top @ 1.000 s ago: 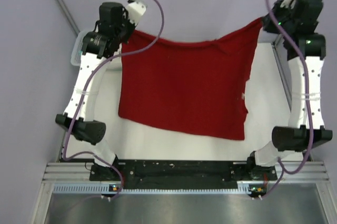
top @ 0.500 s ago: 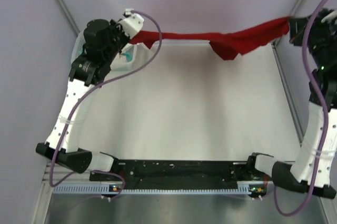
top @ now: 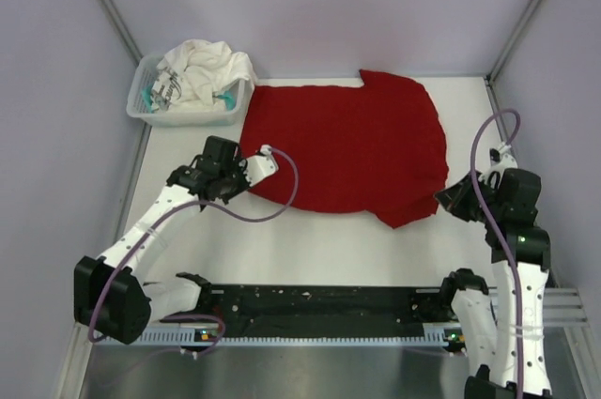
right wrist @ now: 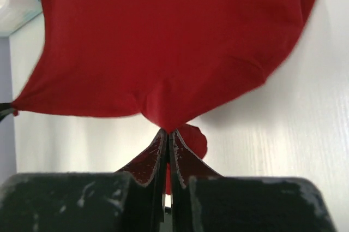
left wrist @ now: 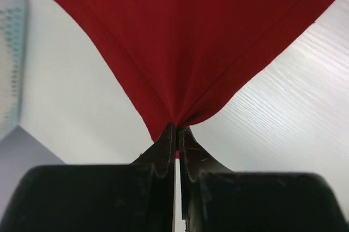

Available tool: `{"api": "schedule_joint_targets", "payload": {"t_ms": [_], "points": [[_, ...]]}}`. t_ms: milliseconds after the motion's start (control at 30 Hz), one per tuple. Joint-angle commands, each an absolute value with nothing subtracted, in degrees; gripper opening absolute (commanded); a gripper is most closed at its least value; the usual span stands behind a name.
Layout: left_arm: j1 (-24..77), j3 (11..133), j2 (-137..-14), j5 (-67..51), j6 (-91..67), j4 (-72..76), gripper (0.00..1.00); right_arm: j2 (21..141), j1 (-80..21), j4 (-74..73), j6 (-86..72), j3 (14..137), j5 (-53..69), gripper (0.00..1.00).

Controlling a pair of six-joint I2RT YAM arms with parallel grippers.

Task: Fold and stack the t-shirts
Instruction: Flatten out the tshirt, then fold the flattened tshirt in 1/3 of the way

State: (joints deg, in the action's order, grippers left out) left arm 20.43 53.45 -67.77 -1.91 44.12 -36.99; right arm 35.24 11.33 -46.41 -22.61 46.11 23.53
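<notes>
The deep red t-shirt point(top: 347, 145) is held spread over the white table, reaching from the basket to the right side. My left gripper point(top: 246, 174) is shut on its near-left edge; in the left wrist view the cloth point(left wrist: 180, 41) fans out from the pinched tips of that gripper point(left wrist: 177, 128). My right gripper point(top: 449, 200) is shut on the near-right corner; the right wrist view shows the cloth point(right wrist: 163, 41) bunched at its tips point(right wrist: 168, 132). The white t-shirt point(top: 202, 69) is crumpled in the basket.
The white slatted basket point(top: 150, 113) stands at the far left corner, and shows blurred at the left edge of the left wrist view point(left wrist: 10, 63). Purple walls and metal frame posts enclose the table. The black rail point(top: 319, 303) runs along the near edge.
Both arms have swung the red shirt from held up at the far side down and toward the near side, lowering it toward the table. The basket with the white shirt is now uncovered.
</notes>
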Motion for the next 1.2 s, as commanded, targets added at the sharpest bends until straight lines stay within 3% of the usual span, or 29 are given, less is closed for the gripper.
{"api": "schedule_joint_targets", "payload": {"t_ms": [0, 200, 367, 767, 1000, 1167], "points": [[20.6, 51.0, -63.0, -3.3, 42.7, -41.0, 0.00, 29.7, 11.4, -45.6, -27.8, 45.8, 28.3, 0.00], [20.5, 45.8, -58.0, -4.3, 42.4, -46.8, 0.00, 27.7, 11.4, -50.8, -27.2, 44.9, 28.9, 0.00], [20.6, 44.5, -57.7, -3.8, 40.3, -43.5, 0.00, 30.8, 11.4, -43.0, -28.1, 40.3, 27.7, 0.00], [20.5, 54.1, -81.1, 7.3, 32.6, -30.0, 0.00, 49.9, 11.4, -19.3, -25.3, 34.5, 17.3, 0.00], [20.5, 55.5, -85.5, 11.0, 31.6, -28.0, 0.00, 60.0, 11.4, -10.6, -25.3, 37.5, 17.7, 0.00], [20.4, 56.1, -86.2, 10.8, 31.5, -27.9, 0.00, 65.6, 11.4, -12.1, -24.6, 39.0, 17.6, 0.00]]}}
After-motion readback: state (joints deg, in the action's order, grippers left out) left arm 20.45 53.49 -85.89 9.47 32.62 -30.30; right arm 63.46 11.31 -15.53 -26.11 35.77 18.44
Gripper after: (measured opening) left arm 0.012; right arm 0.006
